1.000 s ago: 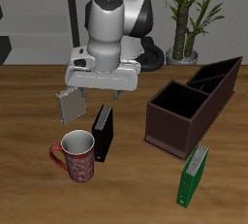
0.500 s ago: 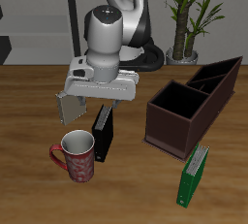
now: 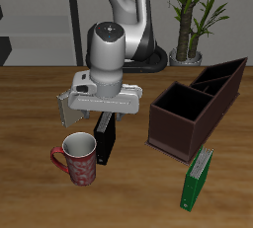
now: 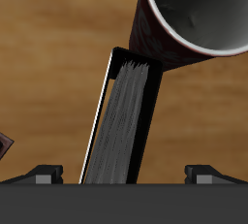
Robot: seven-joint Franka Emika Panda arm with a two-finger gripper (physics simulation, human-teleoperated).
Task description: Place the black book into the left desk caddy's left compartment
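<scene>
The black book point(image 3: 107, 141) stands upright on the wooden table beside a red mug point(image 3: 76, 158). In the wrist view I look down on its top edge and page block point(image 4: 121, 121). My gripper point(image 3: 103, 114) hangs just above the book, open, with its fingertips point(image 4: 39, 175) on either side of it and not touching it point(image 4: 124, 175). The left desk caddy point(image 3: 225, 78), maroon-brown with slanted walls, stands farther back by the plant.
A boxier maroon compartment forms the front of the slanted caddy. A green book point(image 3: 196, 180) stands near the table's front edge. A grey ribbed book point(image 3: 67, 105) is partly hidden behind my hand. The mug's rim point(image 4: 199, 15) is close to the black book.
My gripper has come down and forward over the black book, from well above it to just over its top. The book and the mug have not moved.
</scene>
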